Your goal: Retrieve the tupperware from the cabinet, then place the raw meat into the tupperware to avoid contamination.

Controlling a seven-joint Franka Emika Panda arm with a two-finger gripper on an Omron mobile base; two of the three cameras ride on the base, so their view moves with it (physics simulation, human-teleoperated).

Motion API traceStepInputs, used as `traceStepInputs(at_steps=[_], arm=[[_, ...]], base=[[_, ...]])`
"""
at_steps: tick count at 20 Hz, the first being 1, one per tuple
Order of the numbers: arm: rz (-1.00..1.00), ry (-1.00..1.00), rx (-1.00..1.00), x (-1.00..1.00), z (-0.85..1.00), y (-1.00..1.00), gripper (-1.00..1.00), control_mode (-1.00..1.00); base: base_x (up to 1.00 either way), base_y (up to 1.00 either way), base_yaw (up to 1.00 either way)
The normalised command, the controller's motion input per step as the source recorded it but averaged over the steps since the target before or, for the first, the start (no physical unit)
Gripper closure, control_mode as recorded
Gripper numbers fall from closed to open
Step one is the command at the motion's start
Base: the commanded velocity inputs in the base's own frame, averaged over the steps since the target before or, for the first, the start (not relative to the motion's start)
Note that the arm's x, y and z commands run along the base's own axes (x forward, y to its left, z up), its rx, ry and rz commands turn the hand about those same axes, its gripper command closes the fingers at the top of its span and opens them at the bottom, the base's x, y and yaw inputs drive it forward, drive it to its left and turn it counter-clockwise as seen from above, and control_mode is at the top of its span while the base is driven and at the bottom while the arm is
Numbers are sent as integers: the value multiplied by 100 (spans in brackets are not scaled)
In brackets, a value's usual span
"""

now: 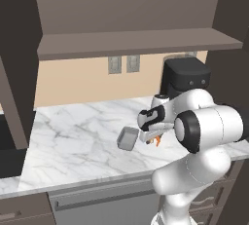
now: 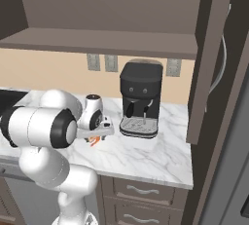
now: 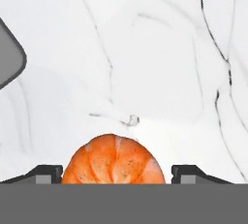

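Orange raw meat (image 3: 114, 160) lies on marble tabletop (image 1: 73, 136), between parted end effector (image 3: 115, 173) fingers, ungripped; tupperware (image 1: 127, 138) just beside. Step: grasping meat. Next: close, lift, carry into tupperware

Kitchen: marble counter (image 1: 73, 136), coffee machine (image 2: 141, 100)
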Motion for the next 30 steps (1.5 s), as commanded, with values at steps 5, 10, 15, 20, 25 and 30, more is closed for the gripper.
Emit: traceStepInputs(at_steps=[5, 10, 15, 20, 25, 30], arm=[[0, 0, 0, 6, -14, 0, -100, -100], [0, 0, 1, 6, -12, 0, 100, -100], [0, 0, 1, 5, -8, 0, 100, -100], [0, 0, 0, 0, 0, 0, 100, -100], [-3, 0, 0, -1, 0, 0, 100, -100], [0, -6, 0, -13, 16, 4, 100, -100]], base=[[0, 0, 0], [0, 0, 0], [0, 0, 0], [0, 0, 0], [0, 0, 0], [0, 0, 0]])
